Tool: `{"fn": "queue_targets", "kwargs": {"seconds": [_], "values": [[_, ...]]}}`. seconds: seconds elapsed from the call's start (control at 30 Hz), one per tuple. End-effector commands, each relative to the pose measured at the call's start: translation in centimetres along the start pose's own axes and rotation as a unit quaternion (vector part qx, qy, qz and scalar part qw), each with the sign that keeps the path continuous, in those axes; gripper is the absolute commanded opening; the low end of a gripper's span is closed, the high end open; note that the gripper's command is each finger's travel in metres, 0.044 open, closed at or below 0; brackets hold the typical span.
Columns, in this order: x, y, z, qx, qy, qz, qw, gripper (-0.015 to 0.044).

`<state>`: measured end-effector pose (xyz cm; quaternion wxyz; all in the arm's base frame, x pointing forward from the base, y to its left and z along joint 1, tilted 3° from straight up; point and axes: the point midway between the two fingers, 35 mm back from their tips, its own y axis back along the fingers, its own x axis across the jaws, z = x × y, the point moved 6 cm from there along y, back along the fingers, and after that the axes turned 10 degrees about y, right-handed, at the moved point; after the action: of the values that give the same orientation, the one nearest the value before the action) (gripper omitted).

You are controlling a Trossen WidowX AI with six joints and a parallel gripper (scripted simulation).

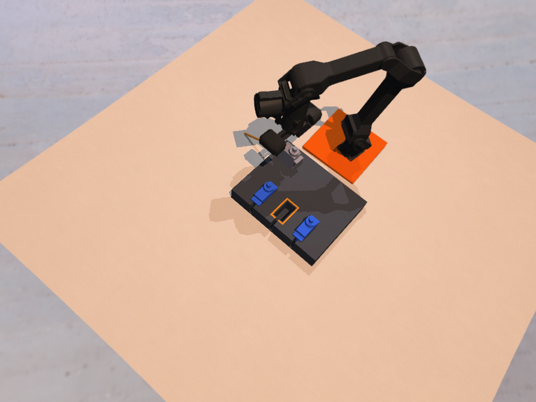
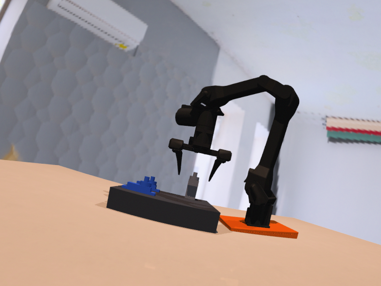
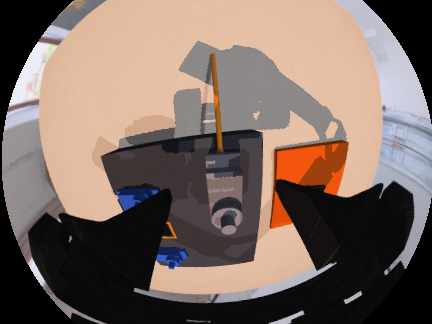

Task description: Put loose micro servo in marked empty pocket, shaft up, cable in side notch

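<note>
The loose grey micro servo point(image 1: 293, 153) point(image 2: 192, 187) point(image 3: 222, 174) stands upright on the dark deck point(image 1: 328, 203) point(image 2: 159, 209) point(image 3: 154, 160) near its back edge, shaft up. Its orange cable point(image 1: 250, 136) point(image 3: 216, 100) trails off the deck onto the table. My gripper point(image 2: 194, 177) point(image 3: 224, 190) is open wide and empty. It hangs right over the servo, with one fingertip on each side, about level with the servo's top. The orange-outlined empty pocket point(image 1: 292, 203) lies at the deck's front edge between two blue servos point(image 1: 264, 192) point(image 1: 306, 227).
The arm's orange base plate point(image 1: 363, 166) point(image 2: 261, 230) point(image 3: 294, 173) lies just behind the deck. The deck sits on a tan table. In the wrist view my left finger hides most of the pocket and the blue servos.
</note>
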<state>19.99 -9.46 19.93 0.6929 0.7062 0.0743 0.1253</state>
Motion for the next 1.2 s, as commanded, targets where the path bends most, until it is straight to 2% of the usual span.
{"fn": "queue_targets", "kwargs": {"seconds": [0.0,0.23,0.63,0.8,0.93,1.17], "values": [[0.0,-0.6,0.0,-0.001,-0.001,-0.002,1.000,0.0440],[-0.1,-1.5,0.0,-0.001,-0.001,-0.002,1.000,0.0440],[-0.1,-1.5,0.0,-0.001,-0.001,-0.002,1.000,0.0125],[-0.1,-1.5,0.0,-0.001,-0.001,-0.002,1.000,0.0092],[0.0,-0.8,0.0,-0.001,-0.001,-0.002,1.000,0.0000],[-0.5,1.5,-0.3,-0.001,-0.001,-0.002,1.000,0.0000]]}}
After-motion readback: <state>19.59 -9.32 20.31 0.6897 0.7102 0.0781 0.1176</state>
